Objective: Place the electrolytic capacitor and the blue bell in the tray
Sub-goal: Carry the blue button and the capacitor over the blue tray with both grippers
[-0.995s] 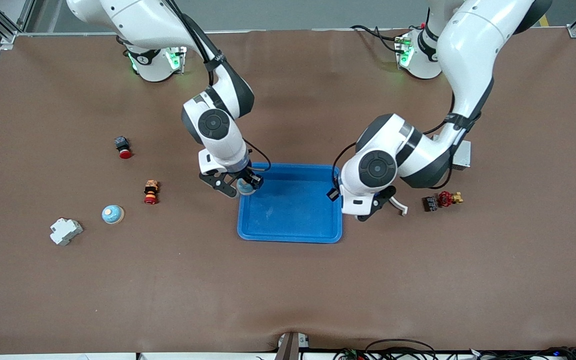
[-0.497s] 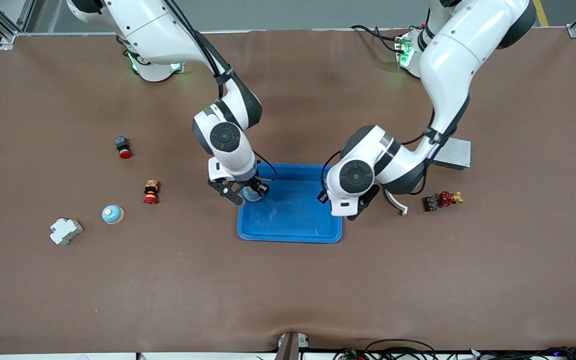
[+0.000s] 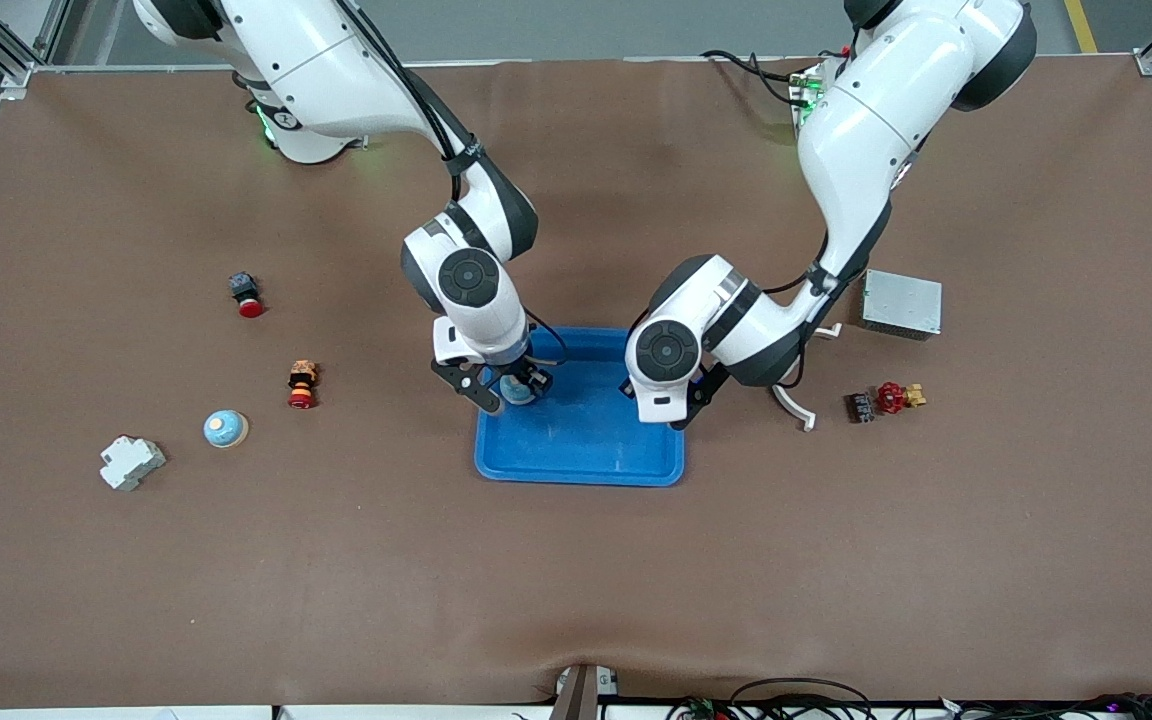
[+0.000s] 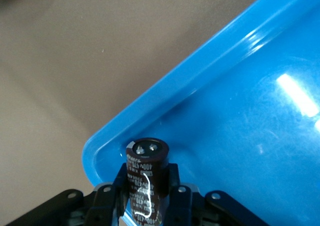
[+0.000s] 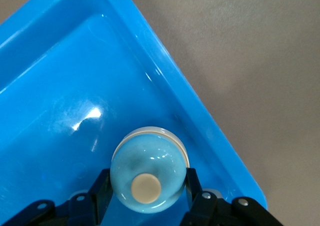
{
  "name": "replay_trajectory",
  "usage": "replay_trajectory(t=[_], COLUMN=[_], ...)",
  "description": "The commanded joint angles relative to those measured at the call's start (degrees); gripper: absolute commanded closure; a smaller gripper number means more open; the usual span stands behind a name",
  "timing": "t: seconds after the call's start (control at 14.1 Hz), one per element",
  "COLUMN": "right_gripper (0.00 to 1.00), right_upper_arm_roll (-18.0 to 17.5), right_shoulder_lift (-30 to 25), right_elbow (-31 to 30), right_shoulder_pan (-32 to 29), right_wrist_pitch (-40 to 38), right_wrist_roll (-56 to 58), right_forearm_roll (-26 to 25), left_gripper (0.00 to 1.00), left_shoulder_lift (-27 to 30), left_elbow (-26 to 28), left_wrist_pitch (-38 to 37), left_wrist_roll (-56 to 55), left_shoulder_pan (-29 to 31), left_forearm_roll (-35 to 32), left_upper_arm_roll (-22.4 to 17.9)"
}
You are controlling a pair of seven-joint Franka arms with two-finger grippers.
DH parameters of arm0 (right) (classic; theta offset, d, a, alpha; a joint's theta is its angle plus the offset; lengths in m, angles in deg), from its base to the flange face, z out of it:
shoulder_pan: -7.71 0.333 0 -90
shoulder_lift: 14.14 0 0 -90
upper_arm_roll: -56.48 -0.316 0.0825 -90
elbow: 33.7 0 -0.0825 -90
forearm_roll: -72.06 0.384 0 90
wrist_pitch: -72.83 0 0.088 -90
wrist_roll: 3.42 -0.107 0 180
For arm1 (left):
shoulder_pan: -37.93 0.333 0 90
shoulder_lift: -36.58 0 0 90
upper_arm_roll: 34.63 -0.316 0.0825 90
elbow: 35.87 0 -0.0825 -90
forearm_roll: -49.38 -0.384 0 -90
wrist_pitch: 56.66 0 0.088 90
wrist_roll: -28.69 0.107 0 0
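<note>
The bright-blue tray (image 3: 586, 455) lies mid-table. My right gripper (image 3: 511, 392) is shut on a light-blue bell (image 3: 515, 390) with a cream button and holds it just above the tray floor, by the rim toward the right arm's end. In the right wrist view the bell (image 5: 149, 176) sits between the fingers over the tray (image 5: 60, 85). My left gripper (image 3: 684, 406) is over the tray's rim toward the left arm's end. In the left wrist view it is shut on a dark brown electrolytic capacitor (image 4: 146, 178), just inside a corner of the tray (image 4: 240, 110).
A second blue bell (image 3: 225, 429), a white block (image 3: 132, 462), an orange-and-red part (image 3: 302, 385) and a red button (image 3: 247, 296) lie toward the right arm's end. A grey metal box (image 3: 901, 303), a white curved piece (image 3: 794, 405) and a red valve (image 3: 891, 397) lie toward the left arm's end.
The right gripper has carried the bell from the tray's corner further over the tray. The left gripper has moved from beside the tray to over its rim with the capacitor.
</note>
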Motion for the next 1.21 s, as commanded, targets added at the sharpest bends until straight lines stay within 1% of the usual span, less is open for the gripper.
replay_trajectory(t=[0.0, 0.57, 0.78, 0.92, 0.99, 1.14], right_gripper=[1.00, 1.00, 1.00, 1.00, 1.00, 1.00], right_upper_arm_roll=[0.6, 0.6, 0.6, 0.6, 0.6, 0.6], right_shoulder_lift=[1.3, 3.6, 4.0, 4.6, 4.7, 4.9], right_elbow=[1.7, 3.9, 4.0, 4.0, 4.0, 4.0], right_shoulder_pan=[1.8, 2.7, 2.7, 2.8, 2.8, 2.8], right_wrist_pitch=[-0.4, -0.4, -0.4, -0.3, -0.3, -0.3], right_wrist_roll=[-2.7, -3.6, -4.1, -4.1, -4.1, -4.1], right_forearm_roll=[0.2, 0.2, 0.1, 0.1, 0.1, 0.0], left_gripper=[1.00, 1.00, 0.98, 0.89, 0.86, 0.53], left_shoulder_lift=[-0.7, -2.4, -2.4, -2.2, -2.1, -1.9], left_elbow=[-1.1, -1.5, -1.6, -1.6, -1.6, -1.6], left_wrist_pitch=[0.9, 2.9, 3.5, 3.5, 3.5, 3.5], left_wrist_roll=[-1.0, -1.4, -1.5, -1.5, -1.5, -1.2], left_shoulder_pan=[-0.5, -0.9, -3.3, -3.4, -3.4, -3.0], left_forearm_roll=[-1.1, -1.1, -1.0, -0.8, -0.7, -0.6], left_upper_arm_roll=[-0.4, -0.5, -3.4, -3.7, -3.7, -3.7])
